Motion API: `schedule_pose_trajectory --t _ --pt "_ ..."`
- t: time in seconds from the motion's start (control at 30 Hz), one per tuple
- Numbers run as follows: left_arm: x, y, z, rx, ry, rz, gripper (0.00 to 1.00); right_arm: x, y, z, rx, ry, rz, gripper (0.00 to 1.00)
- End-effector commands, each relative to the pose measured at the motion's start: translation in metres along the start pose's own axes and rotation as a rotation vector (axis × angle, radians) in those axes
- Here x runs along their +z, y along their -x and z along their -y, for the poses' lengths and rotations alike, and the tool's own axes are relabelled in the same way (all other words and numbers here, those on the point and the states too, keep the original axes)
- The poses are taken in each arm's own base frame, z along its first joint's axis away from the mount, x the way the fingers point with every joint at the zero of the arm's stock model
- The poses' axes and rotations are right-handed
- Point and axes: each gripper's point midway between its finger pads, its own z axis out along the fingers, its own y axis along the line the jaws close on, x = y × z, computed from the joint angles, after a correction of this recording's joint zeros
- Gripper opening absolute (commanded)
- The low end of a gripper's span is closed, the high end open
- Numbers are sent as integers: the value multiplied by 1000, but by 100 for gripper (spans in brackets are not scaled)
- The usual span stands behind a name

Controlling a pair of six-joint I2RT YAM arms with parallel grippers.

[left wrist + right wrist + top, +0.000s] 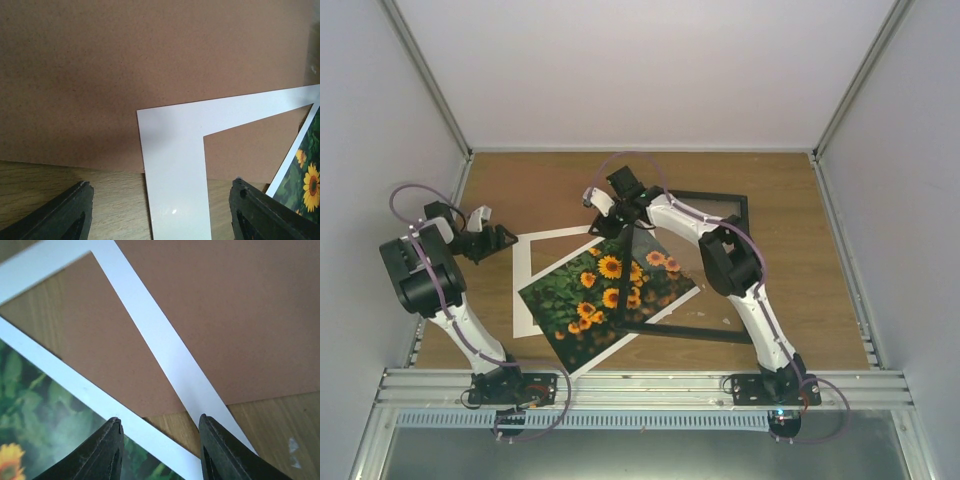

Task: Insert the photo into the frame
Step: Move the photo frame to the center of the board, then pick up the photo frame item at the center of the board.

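Observation:
The photo (590,300), orange sunflowers on dark green with a white border, lies slanted at mid-table, overlapping the white mat (523,275). The thin black frame (685,331) lies right of centre; its left side crosses the photo's right part, which looks paler inside it. My right gripper (608,226) hovers over the photo's far corner, by the frame's left side. In its wrist view the gripper (161,450) is open over the photo's border (75,385) and bare wood, gripping nothing. My left gripper (505,237) is open above the mat's far left corner (175,150).
A brown backing board (125,75) lies under the mat's far part and also shows in the right wrist view (240,315). The wooden table (820,280) is walled in white on three sides. A metal rail (640,385) runs along the near edge by the arm bases.

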Motion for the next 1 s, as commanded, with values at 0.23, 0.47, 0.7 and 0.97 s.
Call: schedule_pose_trajectory --t 0.23,0.47,0.7,0.97 --pt "13 -30 -1 -27 -13 -29 76 41 -36 41 53 -213 -105 43" --pt "7 -25 1 -3 11 2 77 -4 -30 22 22 -162 -107 46" --pt "6 -29 2 6 15 -14 76 -23 -111 47 43 -190 -274 45" --pt "13 -37 5 -32 -8 -23 76 -27 -63 49 27 -143 -164 46"
